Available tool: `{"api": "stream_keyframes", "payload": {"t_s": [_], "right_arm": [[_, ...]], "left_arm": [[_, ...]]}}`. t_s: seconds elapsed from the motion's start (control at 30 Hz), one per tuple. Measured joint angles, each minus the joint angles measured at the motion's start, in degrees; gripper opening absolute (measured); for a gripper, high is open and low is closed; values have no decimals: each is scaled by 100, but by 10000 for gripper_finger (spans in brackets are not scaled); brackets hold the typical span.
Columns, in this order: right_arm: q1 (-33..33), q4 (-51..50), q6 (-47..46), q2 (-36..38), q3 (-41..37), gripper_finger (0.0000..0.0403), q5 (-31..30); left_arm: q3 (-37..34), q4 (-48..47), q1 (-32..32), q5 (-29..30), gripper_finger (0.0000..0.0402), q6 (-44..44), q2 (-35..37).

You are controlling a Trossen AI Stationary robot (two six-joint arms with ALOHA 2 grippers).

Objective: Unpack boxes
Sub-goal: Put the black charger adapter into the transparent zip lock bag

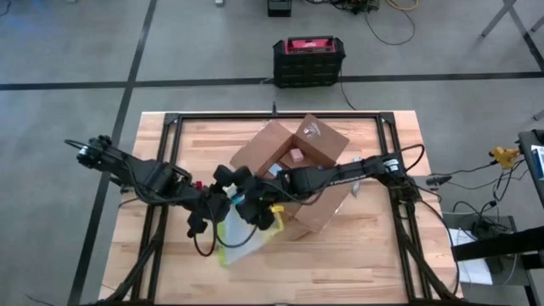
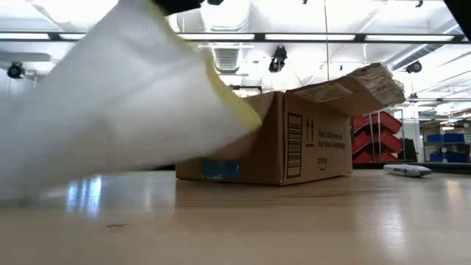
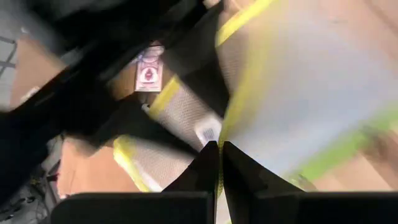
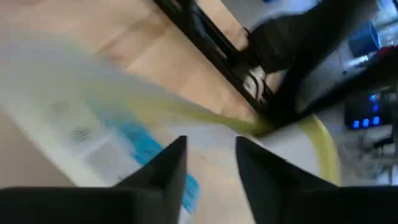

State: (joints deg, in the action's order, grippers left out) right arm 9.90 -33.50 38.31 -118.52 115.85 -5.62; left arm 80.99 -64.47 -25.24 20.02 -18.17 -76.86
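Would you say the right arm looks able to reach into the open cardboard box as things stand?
Probably yes: the right gripper, jaws apart, sits beside the cardboard box, whose flaps stand open. The yellow-edged pouch, pinched by the left gripper, lies beneath it, not between.

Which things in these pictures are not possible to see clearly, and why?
- Inside of the brown corrugated cardboard box: low view, walls hide it.
- Print on the clear yellow-edged plastic pouch: right wrist view, motion blur.
- Small card in the box: left wrist view, too small to read.

Lab or workshop: grey taped floor [image 1: 76, 51], loose cables [image 1: 387, 25], ceiling strip lights [image 2: 316, 36], red storage bins [image 2: 375, 132].
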Motion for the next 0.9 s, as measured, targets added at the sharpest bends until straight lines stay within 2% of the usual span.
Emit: {"api": "stream_keyframes", "payload": {"t_s": [0.1,0.2,0.4,0.53,0.67,0.9], "right_arm": [[1,-203,-121,135,7,195,115],[17,-706,-402,367,7,209,126],[-420,-2127,-1679,971,-52,208,156],[-863,-3025,-1786,1077,-502,207,198],[-1316,-2730,-1374,1076,-1278,212,819],[-1830,-1301,-155,952,-2482,220,856]], "left_arm": [[-16,39,-34,20,0,77,23],[-119,33,-45,12,0,293,74],[-567,50,-48,24,0,734,186],[-787,182,-83,96,0,737,205],[-817,345,-93,180,0,683,208],[-818,406,-93,196,0,716,208]]}}
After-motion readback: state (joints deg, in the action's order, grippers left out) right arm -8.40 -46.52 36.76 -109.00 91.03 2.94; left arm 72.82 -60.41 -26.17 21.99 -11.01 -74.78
